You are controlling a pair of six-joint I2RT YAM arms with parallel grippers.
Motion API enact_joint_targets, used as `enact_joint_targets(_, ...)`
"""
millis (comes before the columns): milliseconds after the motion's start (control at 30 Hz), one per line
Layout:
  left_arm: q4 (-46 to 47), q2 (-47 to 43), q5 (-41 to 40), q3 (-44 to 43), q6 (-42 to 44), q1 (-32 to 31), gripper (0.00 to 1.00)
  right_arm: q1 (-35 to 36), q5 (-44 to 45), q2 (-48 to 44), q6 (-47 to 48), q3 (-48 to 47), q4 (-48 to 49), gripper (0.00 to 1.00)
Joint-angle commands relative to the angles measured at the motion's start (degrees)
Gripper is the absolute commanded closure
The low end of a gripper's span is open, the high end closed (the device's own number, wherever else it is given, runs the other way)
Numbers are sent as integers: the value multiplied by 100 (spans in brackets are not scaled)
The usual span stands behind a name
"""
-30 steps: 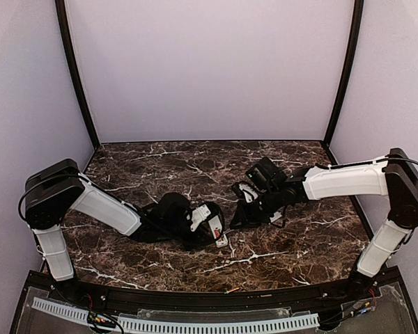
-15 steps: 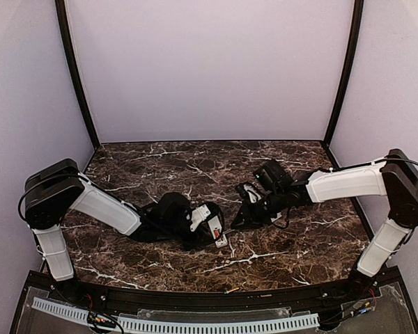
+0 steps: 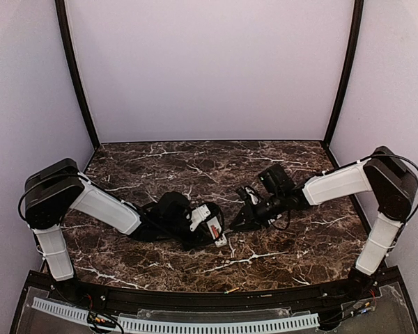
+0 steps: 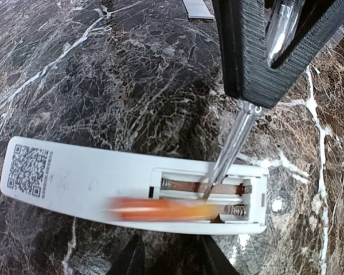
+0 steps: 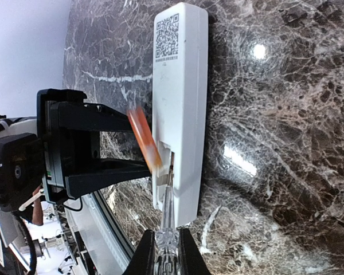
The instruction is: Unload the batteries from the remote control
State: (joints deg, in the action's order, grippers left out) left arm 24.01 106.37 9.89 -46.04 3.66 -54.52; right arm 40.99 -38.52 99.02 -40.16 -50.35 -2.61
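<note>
The white remote control lies back up on the marble, its battery recess open; it also shows in the right wrist view and the top view. An orange battery is blurred, lifted partly out of the near bay. The far bay shows a copper-brown strip; I cannot tell what it is. My right gripper is shut on a clear-handled thin grey stick, whose tip is inside the recess. My left gripper is partly shut, its fingers at the remote's long edge.
A small flat pale cover piece lies on the marble beyond the remote. A small orange piece lies on the black front rail. Both grippers meet near the table's middle; purple walls close in the back and both sides.
My right gripper has moved down and left, closer to the remote. The left arm and the remote have stayed in place.
</note>
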Motion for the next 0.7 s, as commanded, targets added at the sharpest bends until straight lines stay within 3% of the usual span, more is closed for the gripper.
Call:
enact_joint_targets(0, -125, 61, 81, -107, -93, 2, 68, 377, -265, 546, -208, 251, 1034, 100)
enact_joint_targets(667, -149, 35, 99, -109, -94, 1, 68, 362, 117, 42, -200, 211, 429, 100)
